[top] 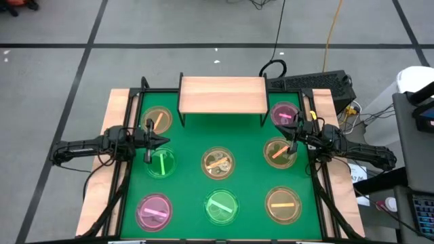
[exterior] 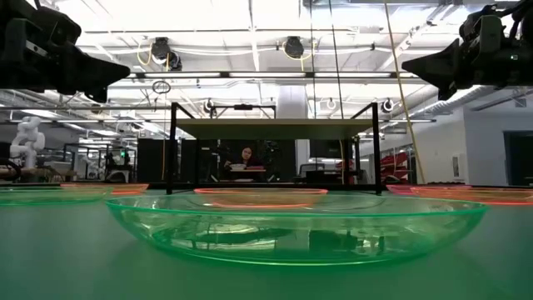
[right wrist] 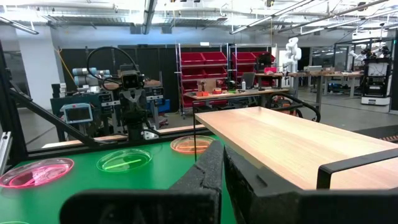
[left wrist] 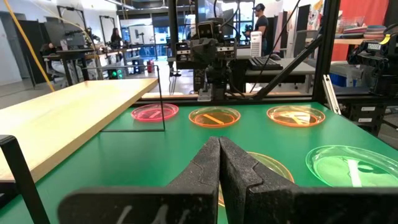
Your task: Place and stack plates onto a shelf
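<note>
The small light-wood shelf (top: 222, 94) on thin black legs stands at the far middle of the green table (top: 186, 196), its board bare. Eight round translucent plates lie flat on the table, none on the shelf: an amber one (top: 156, 119) and a green one (top: 161, 163) on the left, a pink one (top: 154, 211) at the near left, an amber one (top: 218, 163) in the middle, a green one (top: 221, 206) in front of it, a pink one (top: 284, 114) beside the shelf's right end, an orange-barred amber one (top: 279, 152) below it, and an amber one (top: 283, 205) at the near right.

The left pincer (top: 165, 141) hangs between the two left plates, fingers pressed together, empty. The right pincer (top: 289, 137) hangs between the pink and amber plates on the right, likewise closed and empty.
</note>
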Action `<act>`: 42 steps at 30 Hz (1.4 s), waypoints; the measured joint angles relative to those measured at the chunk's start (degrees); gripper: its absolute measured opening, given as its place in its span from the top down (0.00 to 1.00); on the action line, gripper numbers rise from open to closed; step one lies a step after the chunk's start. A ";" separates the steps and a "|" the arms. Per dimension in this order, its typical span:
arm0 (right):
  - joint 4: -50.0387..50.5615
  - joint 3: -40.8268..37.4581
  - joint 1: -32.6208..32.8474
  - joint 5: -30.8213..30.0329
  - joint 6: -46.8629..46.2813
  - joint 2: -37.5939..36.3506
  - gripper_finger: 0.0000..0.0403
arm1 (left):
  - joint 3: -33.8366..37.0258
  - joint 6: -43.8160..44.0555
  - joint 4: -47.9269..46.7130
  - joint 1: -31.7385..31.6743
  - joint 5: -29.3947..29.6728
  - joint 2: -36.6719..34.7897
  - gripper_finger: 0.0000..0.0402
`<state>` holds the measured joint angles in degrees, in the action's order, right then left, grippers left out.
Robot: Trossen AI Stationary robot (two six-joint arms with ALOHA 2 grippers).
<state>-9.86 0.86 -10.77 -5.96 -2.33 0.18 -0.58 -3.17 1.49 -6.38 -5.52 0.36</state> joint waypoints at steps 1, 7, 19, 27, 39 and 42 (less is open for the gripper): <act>0.00 -0.01 0.01 0.01 0.01 0.01 1.00 | 0.00 -0.01 -0.02 -0.01 0.01 0.00 0.99; 0.02 0.01 -0.02 0.00 0.00 -0.01 1.00 | 0.00 -0.01 -0.02 0.01 0.00 0.00 0.99; -8.59 -0.02 0.00 0.02 -0.04 0.01 1.00 | 0.00 0.00 0.00 -0.01 0.00 0.00 0.99; -15.20 -0.02 -0.02 -0.22 2.63 0.01 1.00 | 0.00 0.01 -0.01 -0.01 0.00 0.00 0.99; -14.56 -0.02 -0.02 0.03 -0.34 0.05 1.00 | 0.00 -0.01 0.00 0.01 0.01 0.00 0.99; -13.66 -0.02 -0.02 0.20 -1.77 0.07 1.00 | 0.00 0.02 -0.02 -0.01 0.00 0.00 0.99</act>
<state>-23.52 0.84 -10.79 -5.76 -4.10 0.25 -0.58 -3.16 1.48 -6.39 -5.52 0.36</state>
